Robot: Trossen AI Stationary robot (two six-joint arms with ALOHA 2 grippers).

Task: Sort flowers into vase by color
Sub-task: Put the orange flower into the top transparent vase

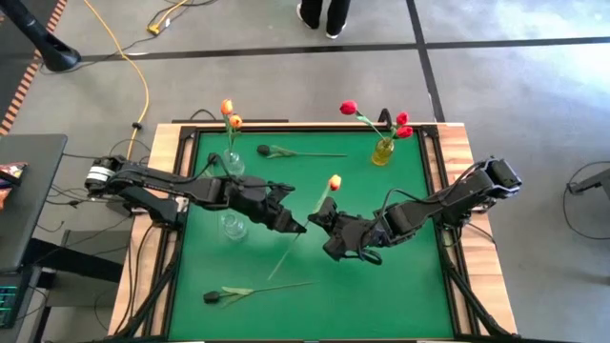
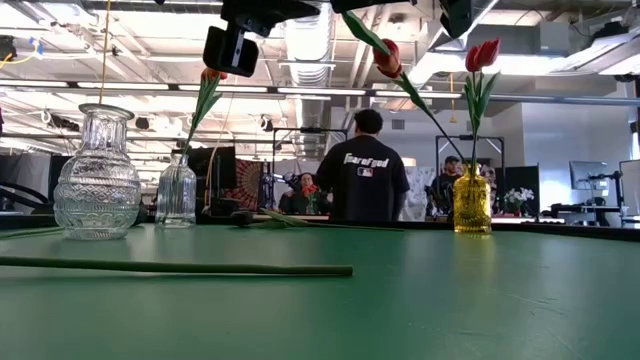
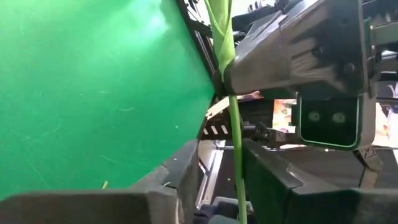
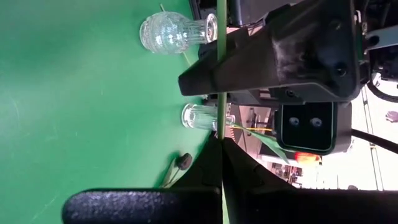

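Observation:
An orange flower (image 1: 334, 181) is up over the middle of the green table, its thin stem (image 1: 286, 252) slanting toward the near left. My right gripper (image 1: 317, 222) is shut on that stem. My left gripper (image 1: 297, 227) faces it from the left, open, with the stem (image 3: 237, 162) running between its fingers close beside one finger (image 3: 280, 186); whether it touches I cannot tell. Two orange flowers (image 1: 227, 110) stand in a clear narrow vase (image 1: 232, 164). Red flowers (image 1: 400, 124) stand in a yellow vase (image 1: 382, 152). My right gripper pinches the orange flower's stem (image 4: 221, 127) between its two fingers, around its middle, below the head. The fingers come from the table's right, roughly level, and lie across the stem. The flower is lifted clear of the table, head toward the far side.
An empty clear round vase (image 1: 231, 225) stands under my left arm. Two dark flowers lie flat on the cloth, one at the back (image 1: 262, 150) and one near the front left (image 1: 212, 297). People stand in the room beyond the table (image 2: 368, 170).

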